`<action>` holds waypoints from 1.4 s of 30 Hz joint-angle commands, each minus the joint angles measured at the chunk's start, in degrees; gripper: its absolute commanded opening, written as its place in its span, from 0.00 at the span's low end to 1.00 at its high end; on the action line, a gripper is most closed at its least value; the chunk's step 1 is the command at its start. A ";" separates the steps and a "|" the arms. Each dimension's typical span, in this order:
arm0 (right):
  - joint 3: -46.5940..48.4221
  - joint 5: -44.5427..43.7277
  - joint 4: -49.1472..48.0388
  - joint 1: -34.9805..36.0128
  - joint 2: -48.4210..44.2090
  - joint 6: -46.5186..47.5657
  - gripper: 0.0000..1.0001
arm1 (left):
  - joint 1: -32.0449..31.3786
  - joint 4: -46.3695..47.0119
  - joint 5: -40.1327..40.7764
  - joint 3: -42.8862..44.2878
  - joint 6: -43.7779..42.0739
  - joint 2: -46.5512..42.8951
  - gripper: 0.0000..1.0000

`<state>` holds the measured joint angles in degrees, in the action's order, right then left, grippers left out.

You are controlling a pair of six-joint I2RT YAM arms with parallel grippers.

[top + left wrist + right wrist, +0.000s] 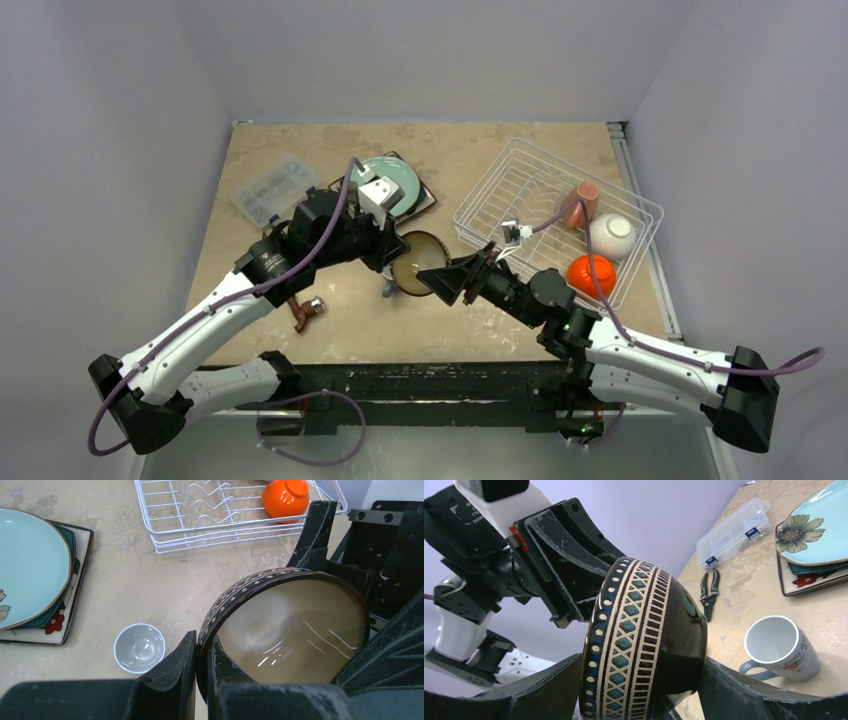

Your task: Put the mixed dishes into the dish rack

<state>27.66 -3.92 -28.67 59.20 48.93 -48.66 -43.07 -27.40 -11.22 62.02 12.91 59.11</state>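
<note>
The dark brown bowl hangs tipped on its side above the table between both arms. My left gripper is shut on its rim, one finger inside and one outside. My right gripper straddles the patterned bowl, one finger against the rim and the other against the base. The pale blue mug stands on the table just below. The teal plate lies on the square flower-patterned plate. In the dish rack sit the pink mug, the white bowl and the orange bowl.
A clear compartment box lies at the table's far left. Black-handled pliers lie in front of it, near my left arm. The rack's upright tines are on its left side, with no dish between them.
</note>
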 commanded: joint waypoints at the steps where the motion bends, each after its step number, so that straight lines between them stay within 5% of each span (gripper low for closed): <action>1: -1.69 1.79 -9.26 0.13 -1.72 -3.26 0.77 | 0.53 6.02 -1.40 0.74 1.07 -1.70 0.00; 9: -3.79 2.32 -14.32 0.15 -2.73 -4.57 0.84 | 0.62 6.38 -1.42 0.39 1.14 -1.68 0.00; 19: -6.24 3.12 -20.54 0.17 -3.79 -4.82 0.79 | 0.62 6.74 -2.04 0.30 1.18 -1.47 0.00; 28: -7.71 3.52 -24.05 0.12 -3.02 -4.60 0.91 | 0.71 7.18 -2.75 0.06 1.59 -1.45 0.00; 42: -9.66 2.01 -26.47 0.04 -4.25 -6.02 0.79 | 0.79 7.27 -2.93 -0.01 1.44 -1.76 0.00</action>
<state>17.58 -2.85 -48.73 58.87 46.61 -53.17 -42.85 -25.28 -14.81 61.98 13.96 58.57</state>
